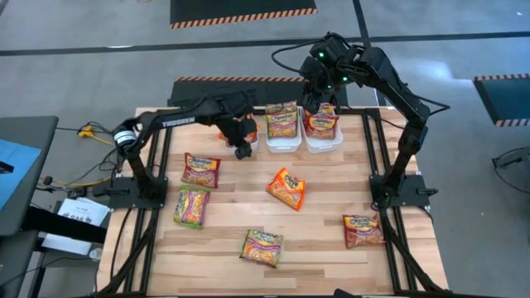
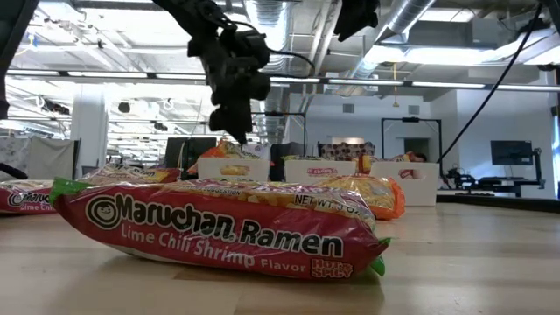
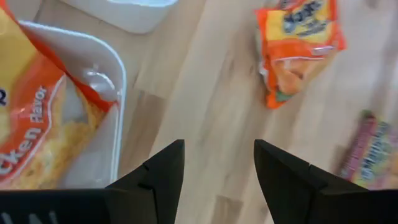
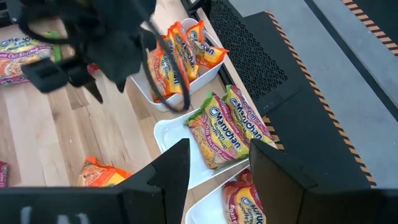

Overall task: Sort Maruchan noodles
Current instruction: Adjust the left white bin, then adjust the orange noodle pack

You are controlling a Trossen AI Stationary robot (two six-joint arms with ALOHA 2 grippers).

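While three far bins [image 1: 284, 142] already held packets | five packets [image 1: 286, 188] lay loose on worktop [image 1: 331, 240] | both jaws spread, empty.

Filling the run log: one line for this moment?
left hand: open, empty, beside bins | right hand: open, above right bin | loose ramen packets: five
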